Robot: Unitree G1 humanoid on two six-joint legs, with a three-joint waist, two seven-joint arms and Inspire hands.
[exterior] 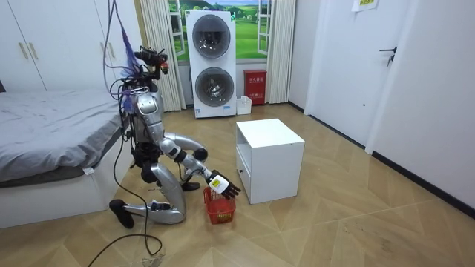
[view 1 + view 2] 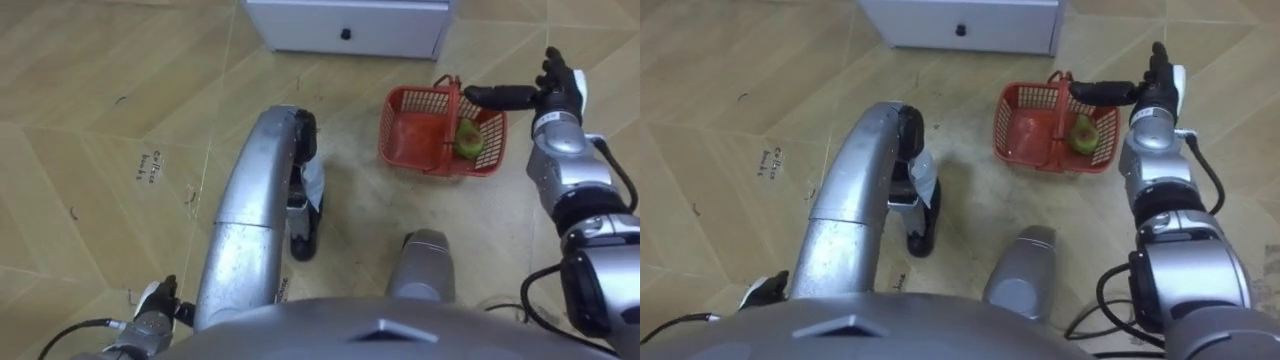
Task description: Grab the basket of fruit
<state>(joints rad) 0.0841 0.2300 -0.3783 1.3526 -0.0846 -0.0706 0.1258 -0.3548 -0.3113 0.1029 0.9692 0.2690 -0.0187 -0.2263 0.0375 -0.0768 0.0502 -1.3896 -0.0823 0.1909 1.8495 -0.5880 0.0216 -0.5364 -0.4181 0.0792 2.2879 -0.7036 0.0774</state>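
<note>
Left eye view shows us the red fruit basket (image 2: 392,125) standing on the floor (image 2: 80,90) before a white cabinet (image 2: 345,25), a green fruit (image 2: 468,138) inside, and our right hand (image 2: 555,95) spread just over its right rim, fingers straight, holding nothing. We judge it best to slip those fingers under the middle of the upright handle (image 2: 455,95) and curl them fully before lifting, so the basket hangs level; our left hand (image 2: 158,300) sits at the lower left. Small dark writing (image 2: 148,167) on the floor is too small for us to read

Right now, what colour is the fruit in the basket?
Green. The fruit sits in the basket, clearest in left eye view.
</note>
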